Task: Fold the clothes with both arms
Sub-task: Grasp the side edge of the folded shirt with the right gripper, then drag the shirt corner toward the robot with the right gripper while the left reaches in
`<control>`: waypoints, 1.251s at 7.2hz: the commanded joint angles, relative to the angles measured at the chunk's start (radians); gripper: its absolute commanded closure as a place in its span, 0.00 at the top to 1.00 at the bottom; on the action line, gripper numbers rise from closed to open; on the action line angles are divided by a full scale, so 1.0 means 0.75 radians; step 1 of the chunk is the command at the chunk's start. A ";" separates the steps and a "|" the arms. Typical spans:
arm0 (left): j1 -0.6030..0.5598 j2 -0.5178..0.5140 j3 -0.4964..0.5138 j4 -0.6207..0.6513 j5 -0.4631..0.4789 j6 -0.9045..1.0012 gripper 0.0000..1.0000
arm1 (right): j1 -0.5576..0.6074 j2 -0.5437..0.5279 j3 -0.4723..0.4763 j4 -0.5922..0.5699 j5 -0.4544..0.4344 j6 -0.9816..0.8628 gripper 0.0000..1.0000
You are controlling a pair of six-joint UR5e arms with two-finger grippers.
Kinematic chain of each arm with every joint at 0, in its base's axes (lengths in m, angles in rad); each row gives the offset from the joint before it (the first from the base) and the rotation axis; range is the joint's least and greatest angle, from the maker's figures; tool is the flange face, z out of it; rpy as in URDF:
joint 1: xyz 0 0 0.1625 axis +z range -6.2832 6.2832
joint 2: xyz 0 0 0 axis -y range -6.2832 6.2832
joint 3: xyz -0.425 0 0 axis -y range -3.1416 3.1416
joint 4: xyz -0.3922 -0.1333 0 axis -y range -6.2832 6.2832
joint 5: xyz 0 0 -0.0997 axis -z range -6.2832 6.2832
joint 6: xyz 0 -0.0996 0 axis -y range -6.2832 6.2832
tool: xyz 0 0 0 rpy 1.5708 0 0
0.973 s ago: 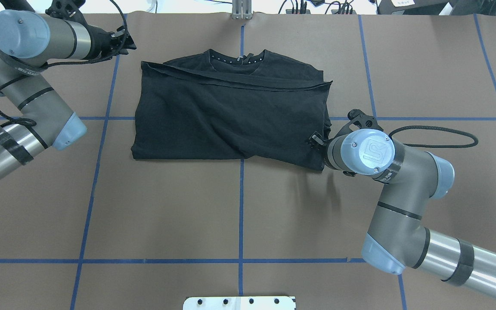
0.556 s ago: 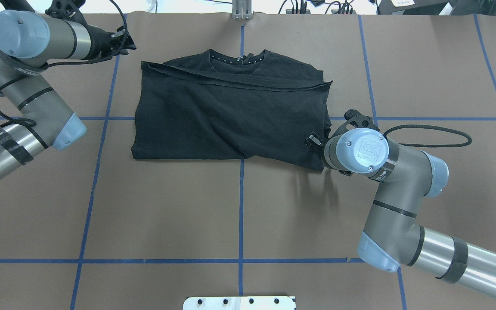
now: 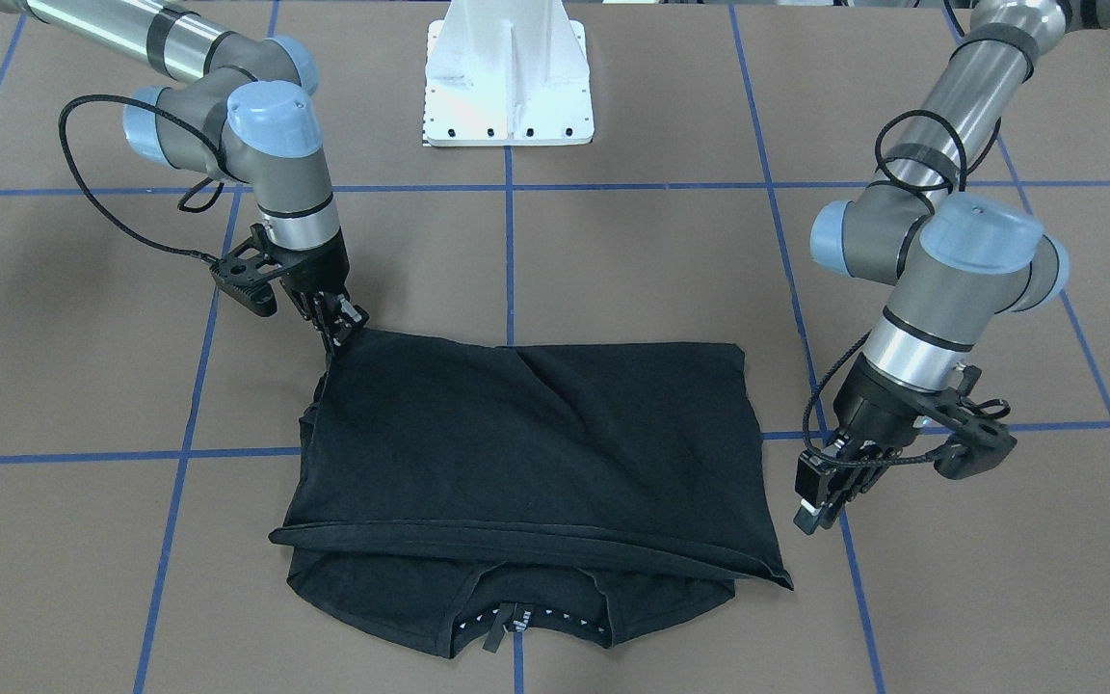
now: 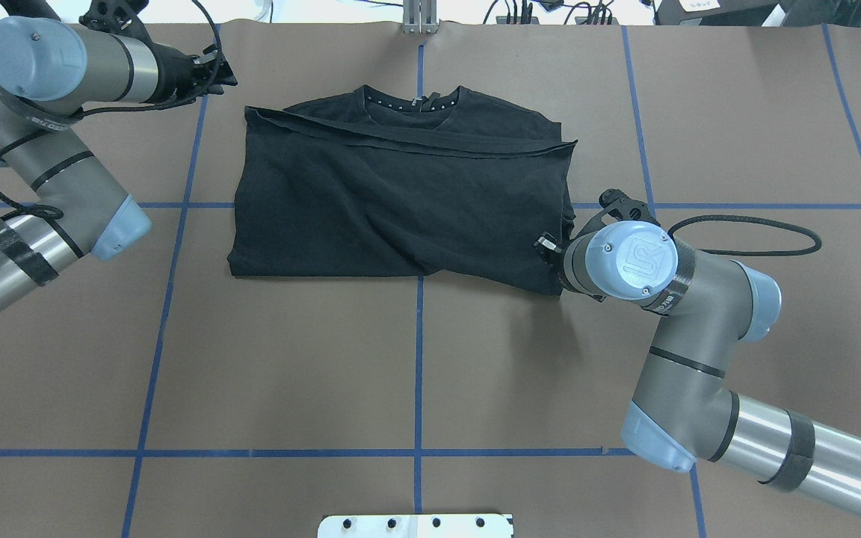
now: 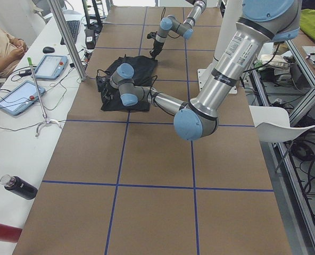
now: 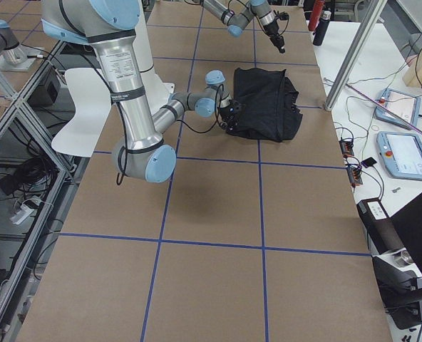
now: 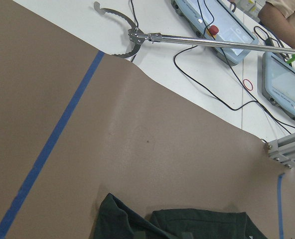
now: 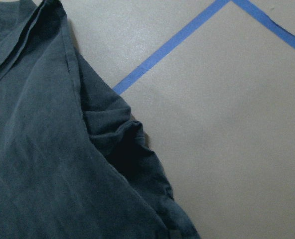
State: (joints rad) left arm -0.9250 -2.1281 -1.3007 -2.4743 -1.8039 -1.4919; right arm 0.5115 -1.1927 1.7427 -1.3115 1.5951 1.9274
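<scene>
Lying folded on the middle of the brown worktop [image 4: 415, 359], the black T-shirt [image 4: 400, 202] has its lower half doubled over the upper. The hem edge stops just short of the collar [image 3: 516, 617], which is on the side away from the robot's base. The exposed side is plain black.

Right end effector [image 3: 348, 323]: at the shirt's near right corner, on the fold. Its fingers sit close together on the cloth, which rises to a point at them, so the corner appears pinched.

Left end effector [image 3: 820, 501]: near the shirt's far left corner, apart from the cloth and above the worktop. Its fingers look slightly parted, with nothing between them.

Blue tape lines [image 4: 169, 299] divide the worktop into squares, and one crossing lies under the garment.
</scene>
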 commanded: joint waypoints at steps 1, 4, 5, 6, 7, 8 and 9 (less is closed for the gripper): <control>0.000 -0.001 -0.004 0.000 0.000 -0.005 0.35 | 0.005 -0.027 0.079 -0.004 0.006 -0.001 0.00; 0.000 -0.001 -0.041 0.006 -0.008 -0.005 0.35 | 0.007 -0.223 0.314 -0.006 0.112 -0.001 0.00; 0.002 0.001 -0.082 0.049 -0.033 -0.005 0.34 | 0.007 -0.311 0.418 -0.018 0.206 0.001 0.00; 0.000 0.013 -0.129 0.071 -0.087 -0.005 0.34 | -0.037 -0.445 0.529 -0.006 0.316 0.001 0.00; 0.000 0.031 -0.169 0.074 -0.133 -0.007 0.34 | -0.111 -0.465 0.566 -0.012 0.392 0.001 0.00; 0.000 0.033 -0.194 0.076 -0.194 -0.007 0.34 | -0.211 -0.479 0.583 -0.016 0.442 0.003 0.00; 0.002 0.039 -0.221 0.092 -0.223 -0.007 0.34 | -0.321 -0.540 0.617 -0.016 0.464 0.003 0.00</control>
State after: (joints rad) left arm -0.9247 -2.1042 -1.4403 -2.4163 -1.9343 -1.4970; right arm 0.3644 -1.5535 2.1749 -1.3226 1.9090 1.9292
